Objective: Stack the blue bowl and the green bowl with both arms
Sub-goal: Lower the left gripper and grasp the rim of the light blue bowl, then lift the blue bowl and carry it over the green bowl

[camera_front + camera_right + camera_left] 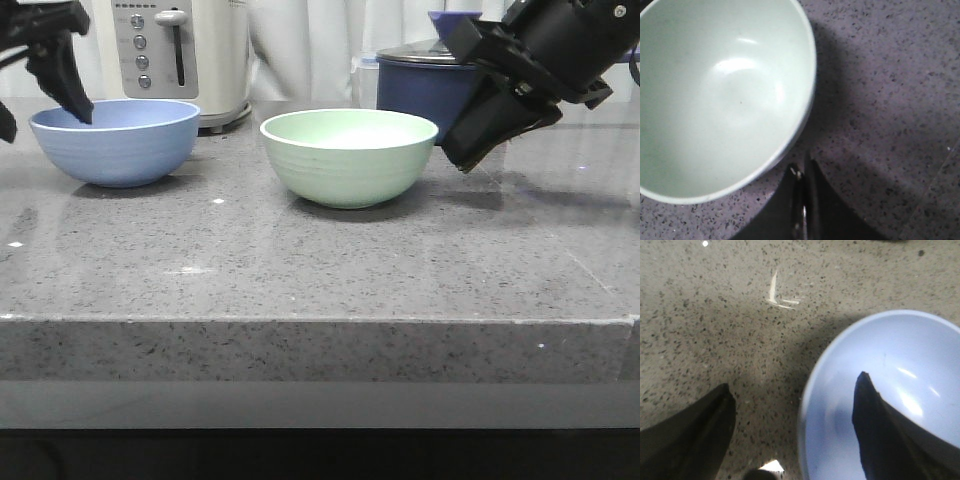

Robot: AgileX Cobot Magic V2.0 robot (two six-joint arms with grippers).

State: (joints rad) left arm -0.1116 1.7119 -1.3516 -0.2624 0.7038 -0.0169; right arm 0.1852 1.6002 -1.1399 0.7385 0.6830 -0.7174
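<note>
surface [300, 270]: we see grey speckled stone, with the front edge nearest the camera; both bowls sit on it, upright.
green bowl [348, 155]: pale mint, faint ridges under the rim, near centre of the surface. We see nothing inside it in the right wrist view [720, 100].
blue bowl [115, 140]: periwinkle, smooth-sided, at the left and apart from the green bowl, with bare surface between them. It looks slightly smaller.
left claw [35, 95]: we see it spread wide and straddling the blue bowl's left rim. In the left wrist view [795, 430] one finger [890, 435] is inside the bowl [900, 370] and the other [690, 440] is outside over the surface. The fingers are not clamped on the wall; we see a gap on the outer side.
right claw [470, 150]: tilted down toward the green bowl's right side, tip just beside the rim and off the surface. In the right wrist view [801, 200] the two fingers are pressed together and hold nothing. Whether the tip touches the bowl, we cannot tell.
saucepan [425, 90]: dark navy, lidded, behind the green bowl and partly hidden by the right arm.
toaster [185, 55]: cream, with a metallic front panel, lever and buttons, at the back behind the blue bowl.
curtain [310, 40]: white, furthest back.
</note>
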